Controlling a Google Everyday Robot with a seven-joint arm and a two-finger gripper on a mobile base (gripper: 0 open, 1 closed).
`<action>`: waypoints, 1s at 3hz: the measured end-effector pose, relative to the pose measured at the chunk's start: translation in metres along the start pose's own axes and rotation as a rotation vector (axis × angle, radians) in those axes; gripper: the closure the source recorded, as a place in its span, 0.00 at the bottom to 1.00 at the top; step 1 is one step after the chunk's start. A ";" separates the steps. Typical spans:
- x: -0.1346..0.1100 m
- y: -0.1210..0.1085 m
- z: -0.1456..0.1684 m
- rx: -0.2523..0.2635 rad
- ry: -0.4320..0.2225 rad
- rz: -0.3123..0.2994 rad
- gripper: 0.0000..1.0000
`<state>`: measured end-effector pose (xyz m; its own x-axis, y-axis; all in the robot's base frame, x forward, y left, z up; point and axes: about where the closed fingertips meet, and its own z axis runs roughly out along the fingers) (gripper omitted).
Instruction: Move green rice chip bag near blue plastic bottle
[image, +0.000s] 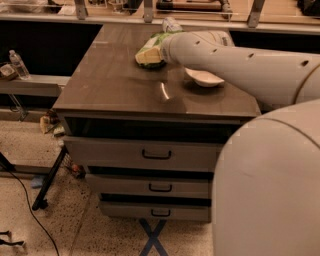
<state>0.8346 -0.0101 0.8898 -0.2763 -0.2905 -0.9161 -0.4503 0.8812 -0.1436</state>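
The green rice chip bag (148, 51) lies on the far middle of the dark table top (115, 90), its label patch facing front. My gripper (163, 46) is at the bag's right end, hidden behind the end of my white arm (235, 60), which reaches in from the right. The blue plastic bottle (172, 24) lies just behind the bag and the arm, close to the table's back edge; only its top part shows.
A white bowl (204, 78) sits right of the bag, partly under my arm. Drawers (156, 155) fill the table's front. A small clear water bottle (18, 64) stands on a low shelf at the left. Cables lie on the floor.
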 end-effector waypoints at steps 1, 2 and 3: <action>-0.012 -0.028 -0.036 -0.007 -0.090 0.032 0.00; -0.011 -0.062 -0.057 0.007 -0.161 0.017 0.00; -0.010 -0.073 -0.076 0.017 -0.187 -0.012 0.00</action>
